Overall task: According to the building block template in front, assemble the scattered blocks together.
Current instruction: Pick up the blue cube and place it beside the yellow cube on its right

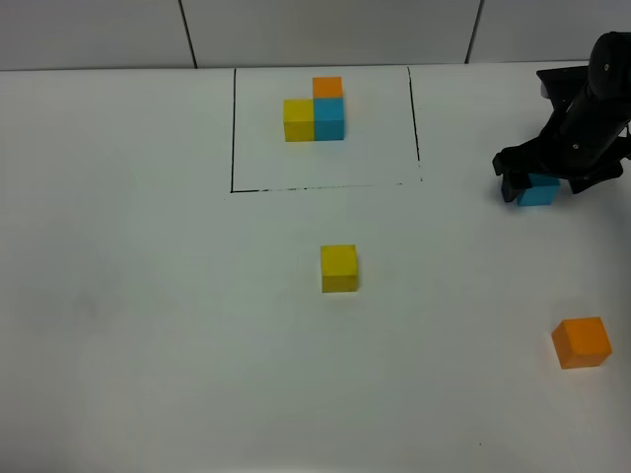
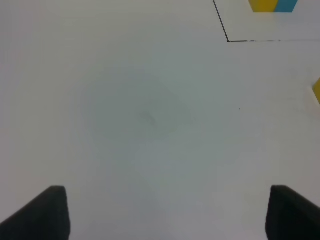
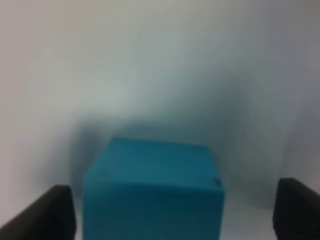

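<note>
The building block template [image 1: 315,110] is a yellow, blue and orange cluster inside a thin black rectangle [image 1: 234,128] at the far middle of the table. The scattered yellow cube [image 1: 338,267] sits mid-table, and the orange cube [image 1: 581,342] lies near the right edge. The blue cube [image 1: 539,191] rests on the table at the right, straddled by my right gripper [image 1: 539,184]. In the right wrist view that blue cube [image 3: 152,192] stands between the fingers with a gap on each side, so the right gripper [image 3: 175,189] is open. My left gripper [image 2: 167,192] is open over bare table.
The white table [image 1: 148,296] runs to a tiled wall at the back. The left wrist view catches a corner of the black rectangle [image 2: 227,40], the template's yellow and blue cubes [image 2: 272,5], and a sliver of the loose yellow cube [image 2: 317,90].
</note>
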